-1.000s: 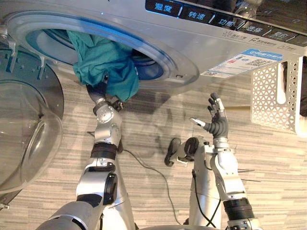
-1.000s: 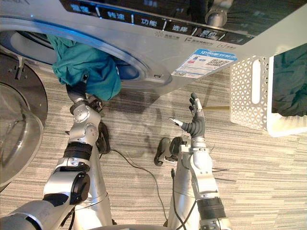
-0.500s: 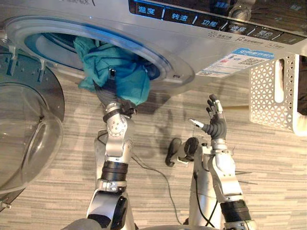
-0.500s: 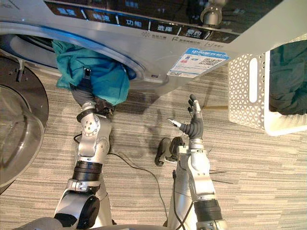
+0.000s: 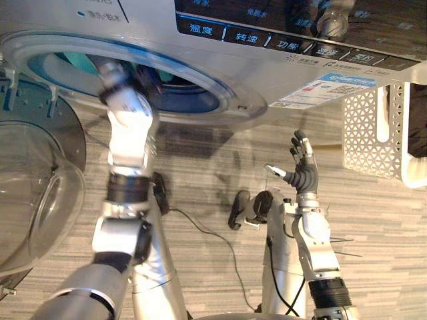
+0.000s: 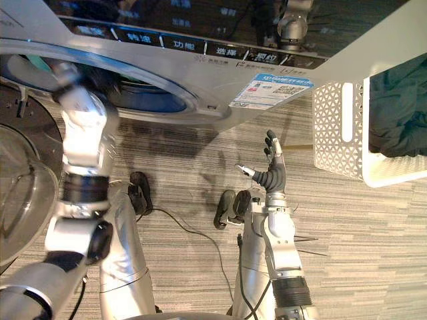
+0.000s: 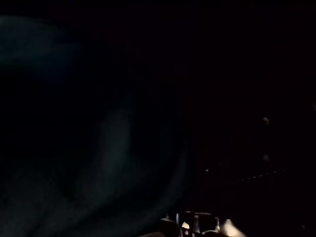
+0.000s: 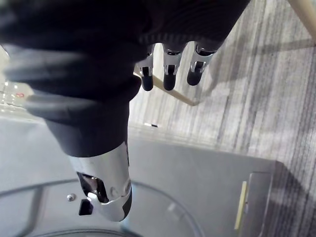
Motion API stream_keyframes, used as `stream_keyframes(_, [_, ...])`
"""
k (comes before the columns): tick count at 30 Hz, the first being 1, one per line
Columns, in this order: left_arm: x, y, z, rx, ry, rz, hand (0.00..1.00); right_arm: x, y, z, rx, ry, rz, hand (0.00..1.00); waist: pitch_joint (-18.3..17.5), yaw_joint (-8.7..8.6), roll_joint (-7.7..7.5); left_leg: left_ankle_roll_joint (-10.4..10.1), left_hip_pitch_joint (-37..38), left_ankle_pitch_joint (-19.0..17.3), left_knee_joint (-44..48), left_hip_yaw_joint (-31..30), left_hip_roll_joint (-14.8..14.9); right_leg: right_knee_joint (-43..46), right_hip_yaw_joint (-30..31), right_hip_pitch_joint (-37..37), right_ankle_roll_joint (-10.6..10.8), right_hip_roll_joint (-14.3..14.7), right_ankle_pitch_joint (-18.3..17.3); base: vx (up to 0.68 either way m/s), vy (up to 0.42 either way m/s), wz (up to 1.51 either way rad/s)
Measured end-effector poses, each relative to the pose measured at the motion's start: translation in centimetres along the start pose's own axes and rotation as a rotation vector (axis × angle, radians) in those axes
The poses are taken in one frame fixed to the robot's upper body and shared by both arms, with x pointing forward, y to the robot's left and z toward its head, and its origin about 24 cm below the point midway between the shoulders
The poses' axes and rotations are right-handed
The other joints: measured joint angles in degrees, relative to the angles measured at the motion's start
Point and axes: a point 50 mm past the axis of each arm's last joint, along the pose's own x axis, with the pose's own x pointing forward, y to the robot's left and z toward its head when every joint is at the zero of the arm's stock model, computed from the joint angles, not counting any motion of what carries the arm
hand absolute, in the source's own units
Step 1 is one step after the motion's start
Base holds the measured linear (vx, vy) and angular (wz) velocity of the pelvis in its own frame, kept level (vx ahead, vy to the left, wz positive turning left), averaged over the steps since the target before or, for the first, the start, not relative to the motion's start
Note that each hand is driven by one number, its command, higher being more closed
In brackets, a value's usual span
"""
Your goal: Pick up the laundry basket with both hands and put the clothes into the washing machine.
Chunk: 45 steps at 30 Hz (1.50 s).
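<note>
Now the robot's left hand point(image 5: 143, 75) is deep in the round hole of the big silver washing machine point(image 5: 267, 73), where a bit of blue-green cloth point(image 5: 79, 61) peeks out. It is dark in there, so I cannot tell if the fingers hold it. The right hand point(image 5: 301, 175) waits in the air, fingers spread wide and empty. More dark clothes point(image 6: 400, 100) sit in the white plastic basket with holes point(image 5: 373, 127). I think it should push the cloth far back, then pull out slowly.

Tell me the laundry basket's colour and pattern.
White, pierced with a lattice of small holes; the laundry basket shows best in the right eye view.
</note>
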Motion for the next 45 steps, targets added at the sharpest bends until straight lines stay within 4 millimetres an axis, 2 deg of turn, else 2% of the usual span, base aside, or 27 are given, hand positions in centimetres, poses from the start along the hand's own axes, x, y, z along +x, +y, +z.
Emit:
stream_keyframes(2, [1.6, 0.0, 0.4, 0.079, -0.034, -0.031, 1.00, 0.3, -0.2, 0.6, -0.009, -0.037, 0.015, 0.00, 0.0, -0.32, 0.06, 0.2, -1.0, -0.1, 0.8, -0.1, 0.0, 0.4, 0.2, -0.9, 0.0, 0.0, 0.1, 0.05, -0.010, -0.08])
stream_keyframes(4, [2.3, -0.1, 0.4, 0.146, -0.041, -0.064, 1.00, 0.5, -0.4, 0.7, -0.016, -0.045, 0.027, 0.00, 0.1, -0.45, 0.08, 0.3, -1.1, -0.2, 1.2, 0.0, 0.1, 0.6, 0.3, -1.0, 0.0, 0.0, 0.1, 0.05, -0.018, -0.04])
stream_keyframes(5, [2.9, -0.7, 0.6, 0.202, -0.054, -0.115, 0.00, 0.6, -0.6, 0.9, -0.020, -0.052, 0.032, 0.00, 0.2, -0.42, 0.09, 0.5, -1.3, -0.3, 1.5, 0.0, 0.2, 0.8, 0.3, -1.1, 0.0, 0.0, 0.1, 0.03, -0.021, -0.03])
stream_keyframes(9, [4.0, -2.7, 0.8, 0.410, -0.092, -0.285, 0.00, 0.8, -0.8, 1.6, -0.009, -0.089, 0.035, 0.00, 0.3, -0.26, 0.07, 0.8, -3.1, -0.5, 2.6, -0.1, 0.4, 1.8, 0.5, -2.7, 0.1, 0.0, 0.2, 0.03, -0.029, -0.04])
stream_keyframes(11, [4.1, -3.6, -0.5, 0.501, -0.038, -0.360, 0.00, 1.0, -0.6, 1.8, -0.006, -0.098, 0.056, 0.00, 1.0, -0.38, 0.00, 1.2, -3.4, -0.7, 3.5, -0.2, 0.6, 2.5, 0.7, -3.0, 0.1, 0.0, 0.1, 0.03, -0.027, -0.06])
stream_keyframes(13, [3.1, -4.3, -2.9, 0.632, 0.061, -0.469, 0.00, 1.2, -0.5, 1.9, -0.006, -0.103, 0.083, 0.00, 1.2, -0.52, -0.01, 1.5, -4.5, -0.9, 4.4, -0.1, 0.6, 3.0, 1.1, -3.9, 0.3, 0.0, 0.2, 0.03, -0.021, -0.07])
stream_keyframes(15, [2.3, -4.7, -4.4, 0.716, 0.128, -0.544, 0.00, 1.2, -0.5, 2.0, 0.002, -0.104, 0.096, 0.00, 2.0, -0.56, -0.06, 1.6, -4.7, -1.0, 4.9, -0.1, 0.7, 3.4, 1.2, -4.1, 0.3, 0.0, 0.2, 0.04, -0.026, -0.04])
stream_keyframes(17, [1.6, -4.9, -5.4, 0.778, 0.165, -0.608, 0.00, 1.2, -0.5, 2.0, 0.010, -0.103, 0.095, 0.00, 2.6, -0.59, -0.07, 1.7, -4.9, -1.0, 5.2, -0.1, 0.8, 3.5, 1.3, -4.3, 0.4, 0.0, 0.3, 0.02, -0.017, -0.01])
stream_keyframes(24, [1.4, -4.9, -5.6, 0.836, 0.169, -0.657, 0.00, 1.3, -1.7, 2.1, 0.036, -0.106, 0.060, 0.00, 2.7, -0.57, -0.09, 2.0, -5.6, -1.2, 5.9, 0.0, 0.9, 3.9, 1.7, -5.1, 0.7, 0.2, 0.5, 0.03, -0.041, -0.03])
stream_keyframes(27, [1.6, -4.7, -5.6, 0.829, 0.174, -0.657, 0.00, 1.3, -1.7, 2.1, 0.040, -0.106, 0.057, 0.00, 2.7, -0.55, -0.09, 2.1, -5.6, -1.3, 5.9, 0.1, 0.9, 3.9, 1.8, -5.1, 0.7, 0.1, 0.5, 0.04, -0.041, 0.00])
stream_keyframes(30, [1.9, -4.5, -5.1, 0.749, 0.176, -0.621, 0.00, 1.3, -1.7, 2.1, 0.040, -0.106, 0.055, 0.00, 2.7, -0.53, -0.09, 2.1, -5.6, -1.3, 5.9, 0.1, 0.9, 3.9, 1.8, -5.1, 0.7, 0.1, 0.5, 0.04, -0.042, 0.01])
stream_keyframes(33, [2.1, -4.1, -3.7, 0.665, 0.118, -0.541, 0.00, 1.2, -1.5, 2.0, 0.049, -0.103, 0.038, 0.00, 2.7, -0.56, -0.10, 2.1, -5.6, -1.3, 5.9, 0.1, 0.9, 3.9, 1.8, -5.1, 0.7, 0.1, 0.5, 0.04, -0.045, 0.01])
stream_keyframes(37, [1.2, -2.2, -2.7, 0.537, 0.071, -0.402, 0.00, 0.9, -1.3, 1.7, 0.044, -0.092, 0.004, 0.00, 2.6, -0.46, -0.09, 2.1, -5.4, -1.3, 5.9, 0.2, 0.7, 4.2, 1.9, -5.1, 0.7, -0.1, 0.5, 0.04, -0.047, 0.03])
stream_keyframes(41, [-1.7, -0.5, -3.8, 0.453, 0.120, -0.333, 0.00, 0.7, -1.2, 1.5, 0.018, -0.082, 0.004, 0.00, 2.5, 0.16, -0.08, 2.1, -4.5, -1.3, 5.6, 0.5, 0.6, 4.4, 2.3, -4.5, 0.7, -0.3, 0.5, 0.03, -0.048, 0.06])
stream_keyframes(42, [-3.8, 0.2, -5.0, 0.423, 0.179, -0.315, 0.00, 0.6, -1.1, 1.4, 0.013, -0.079, -0.002, 0.00, 2.4, 0.32, -0.05, 2.1, -3.7, -1.3, 5.1, 0.5, 0.3, 4.4, 2.3, -3.9, 0.6, -0.7, 0.4, 0.03, -0.051, 0.13])
stream_keyframes(43, [-4.2, 0.3, -5.2, 0.417, 0.193, -0.313, 0.00, 0.6, -1.1, 1.4, 0.012, -0.078, -0.005, 0.00, 2.3, 0.32, -0.08, 2.1, -3.5, -1.3, 5.0, 0.6, 0.1, 4.4, 2.3, -3.9, 0.6, -0.9, 0.4, 0.04, -0.069, 0.22])
stream_keyframes(45, [-6.5, 0.9, -6.3, 0.379, 0.264, -0.294, 0.00, 0.5, -1.2, 1.3, 0.008, -0.074, -0.016, 0.00, 2.3, 0.85, -0.06, 2.1, -2.6, -1.0, 4.1, 1.0, -0.2, 4.0, 2.4, -3.2, 0.6, -1.2, 0.4, 0.03, -0.057, 0.15])
